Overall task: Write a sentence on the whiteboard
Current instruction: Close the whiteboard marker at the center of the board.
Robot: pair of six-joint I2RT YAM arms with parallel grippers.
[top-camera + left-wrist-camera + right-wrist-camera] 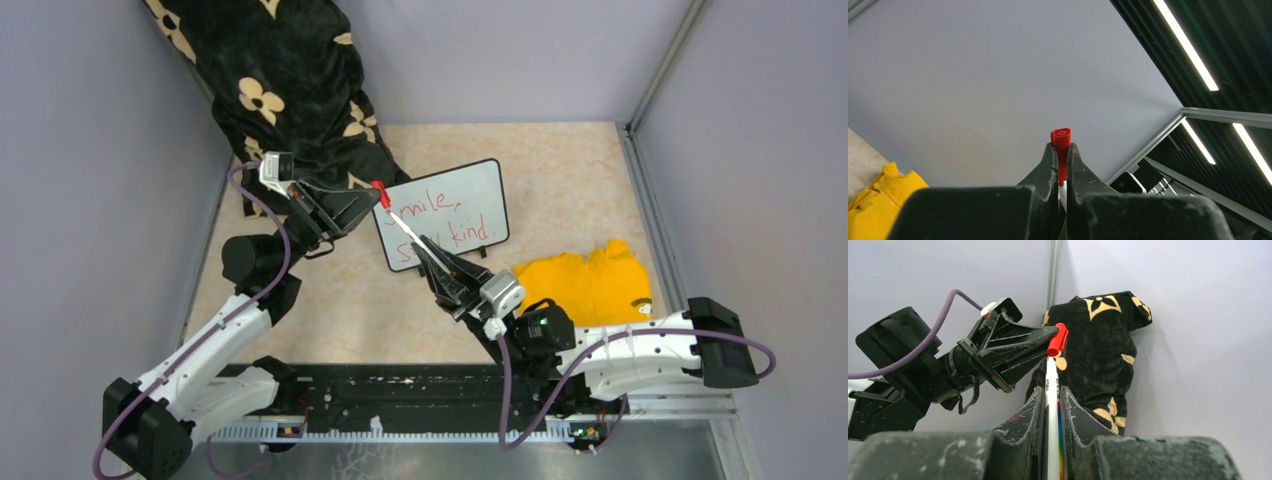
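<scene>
Whiteboard (pixel 470 200) sits near the middle of my table (pixel 560 170), turned a little crooked. The red words (pixel 440 222) on it say "Smile, Stay kind." A big black blanket with pale flowers (pixel 290 80) is piled in the far left corner. Its edge comes close to the left end of the whiteboard. A yellow cloth (pixel 590 285) lies to the right of the board, near my right arm. My marker (pixel 408 232) is held across the left part of the board and hides a bit of the first letters. My left arm reaches in from the left, and my left gripper (pixel 372 200) is pinched tight on the red cap (pixel 380 192). My right arm reaches in from the near side, and my right gripper (pixel 425 255) is squeezed narrow on the marker's white body
</scene>
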